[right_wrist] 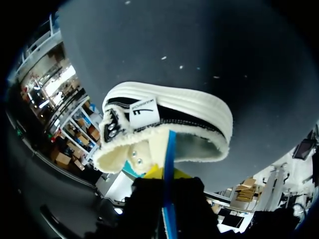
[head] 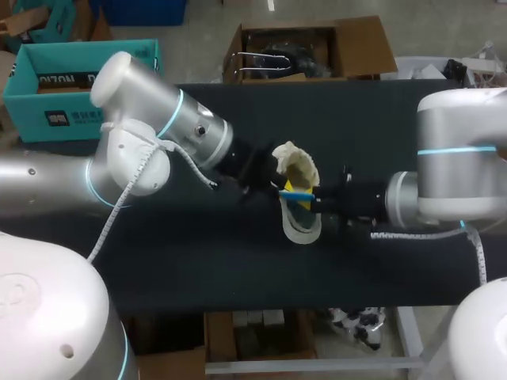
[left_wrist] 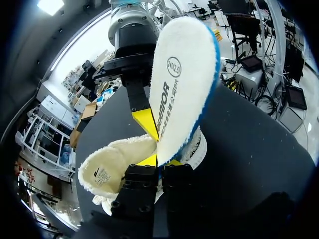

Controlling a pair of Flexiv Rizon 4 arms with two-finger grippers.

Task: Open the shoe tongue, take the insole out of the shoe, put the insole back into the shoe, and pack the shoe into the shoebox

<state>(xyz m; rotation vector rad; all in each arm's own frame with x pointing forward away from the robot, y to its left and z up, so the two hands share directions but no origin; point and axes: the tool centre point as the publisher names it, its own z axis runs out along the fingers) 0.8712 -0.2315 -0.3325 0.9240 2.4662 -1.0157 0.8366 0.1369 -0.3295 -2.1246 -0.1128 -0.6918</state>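
Nearest in the left wrist view is the left gripper [left_wrist: 160,162]. Its two yellow fingertips [left_wrist: 148,160] sit very close together with the thin end of the insole [left_wrist: 182,84] between them, so it looks pinched on the insole. The insole stands up tall ahead of that gripper, fluffy white with a blue edge, and most of it is out of the shoe. I think it is held up like this so it does not flop. The right gripper [right_wrist: 168,173] comes in from the other side. In its own view the blue edge runs right between its yellow fingertips [right_wrist: 154,172], so it is clamped on the insole too. Two holds keep the soft insole stiff, I guess. Just past both grippers is the shoe [right_wrist: 169,112], black and white with a fluffy lining. In the head view it is a bit right of the middle of the frame, on the black table [head: 198,253]. No gripper seems to hold the shoe, so it could slide if the insole is pushed. Far off, in the upper left of the frame, past the table, is an open teal box [head: 47,99]. It may be the shoebox, and the shoe is well apart from it, so packing is not done yet.
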